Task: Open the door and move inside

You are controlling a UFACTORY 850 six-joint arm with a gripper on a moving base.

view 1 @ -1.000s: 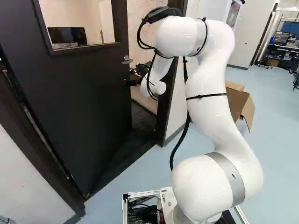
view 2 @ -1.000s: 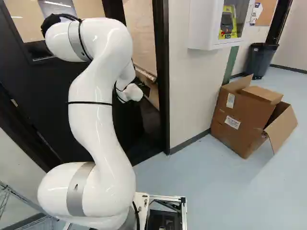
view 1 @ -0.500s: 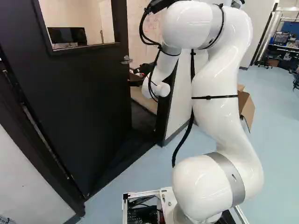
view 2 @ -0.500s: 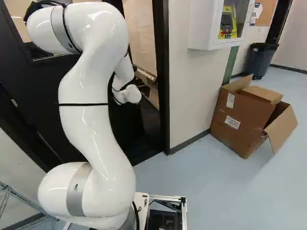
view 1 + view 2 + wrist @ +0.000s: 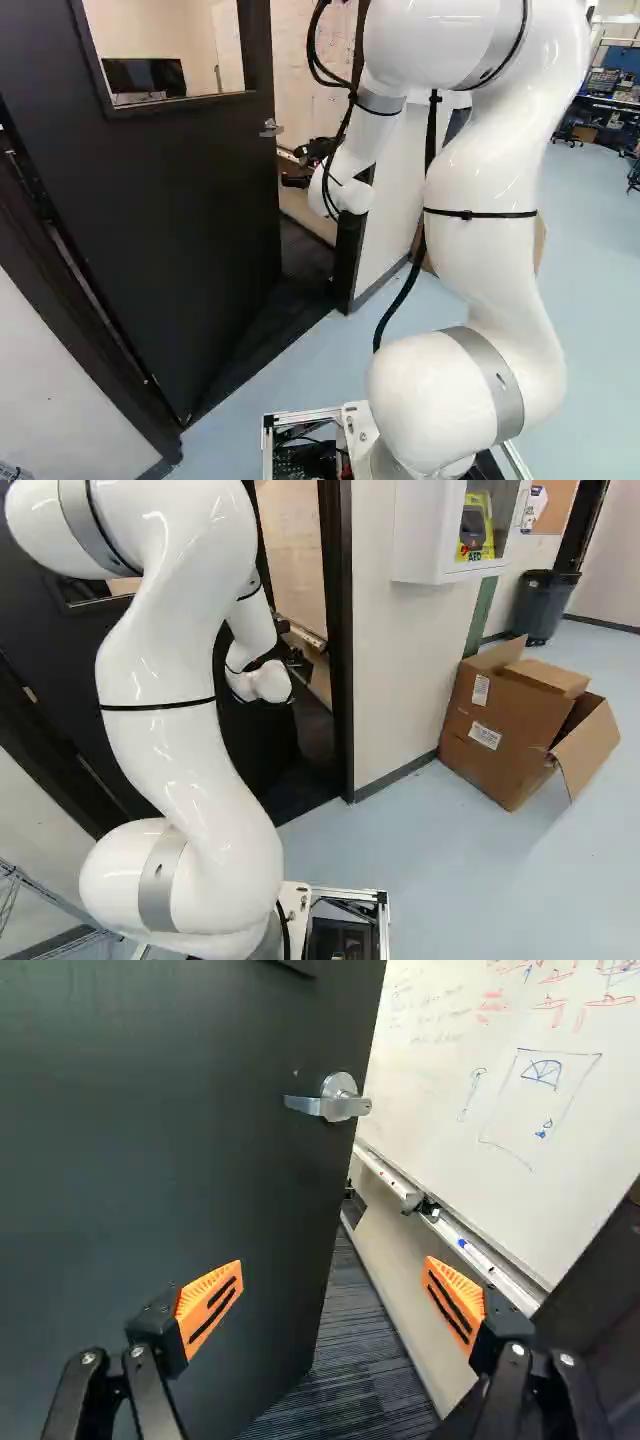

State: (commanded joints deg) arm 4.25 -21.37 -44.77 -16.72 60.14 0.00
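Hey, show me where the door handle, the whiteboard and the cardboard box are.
Door handle (image 5: pixel 340 1084): wrist view, on its round plate.
Whiteboard (image 5: pixel 425 1090): wrist view, on its writing surface.
Cardboard box (image 5: pixel 512 770): right base view, on its side.

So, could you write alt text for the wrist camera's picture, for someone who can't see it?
A dark door with a silver lever handle stands open ahead of a spread black two-fingered gripper with orange pads. Past the door's edge are a whiteboard with red and blue drawings, its pale tray and dark striped carpet.
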